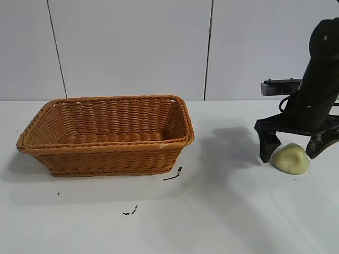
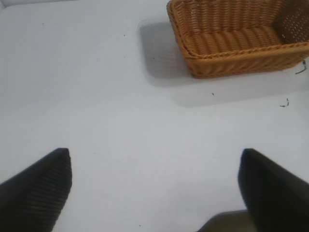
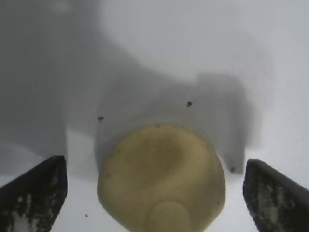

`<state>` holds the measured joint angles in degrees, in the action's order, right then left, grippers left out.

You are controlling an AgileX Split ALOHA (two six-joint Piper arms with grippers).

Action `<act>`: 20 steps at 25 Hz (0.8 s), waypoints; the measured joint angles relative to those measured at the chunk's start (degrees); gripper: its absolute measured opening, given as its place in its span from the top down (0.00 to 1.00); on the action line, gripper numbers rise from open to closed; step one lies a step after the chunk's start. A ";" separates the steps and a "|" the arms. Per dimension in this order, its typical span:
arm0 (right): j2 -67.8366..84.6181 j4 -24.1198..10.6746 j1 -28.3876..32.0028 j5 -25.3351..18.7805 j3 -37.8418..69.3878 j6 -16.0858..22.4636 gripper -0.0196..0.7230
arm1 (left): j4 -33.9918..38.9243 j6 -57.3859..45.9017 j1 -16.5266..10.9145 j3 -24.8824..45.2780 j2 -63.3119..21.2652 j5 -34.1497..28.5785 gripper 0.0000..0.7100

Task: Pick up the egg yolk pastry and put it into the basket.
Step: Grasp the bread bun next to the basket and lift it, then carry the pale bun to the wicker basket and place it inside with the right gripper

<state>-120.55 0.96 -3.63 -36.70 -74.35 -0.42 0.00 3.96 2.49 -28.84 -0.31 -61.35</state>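
Egg yolk pastry (image 1: pixel 291 158) sits on the desk (image 1: pixel 222 211) at the right, well apart from the basket (image 1: pixel 106 135) on the left. Right claw (image 1: pixel 298 146) straddles it, spread wide, gripping nothing: pre-grasp step, next close, lift, carry left. Left claw (image 2: pixel 154 188) hangs open over bare desk.
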 joint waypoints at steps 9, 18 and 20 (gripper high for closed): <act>0.52 0.00 0.00 -2.28 -0.92 0.00 0.85 | 0.00 0.00 0.00 0.00 0.00 0.00 0.02; 5.57 0.00 0.00 -19.14 -19.03 0.00 0.86 | 0.00 0.00 0.00 0.00 0.00 0.00 0.02; 5.86 -0.06 -0.15 -22.10 -23.82 0.00 0.86 | 0.00 0.00 0.00 0.00 0.00 0.00 0.02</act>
<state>-114.70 0.90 -3.78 -58.80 -98.17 -0.42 0.00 3.96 2.49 -28.84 -0.31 -61.35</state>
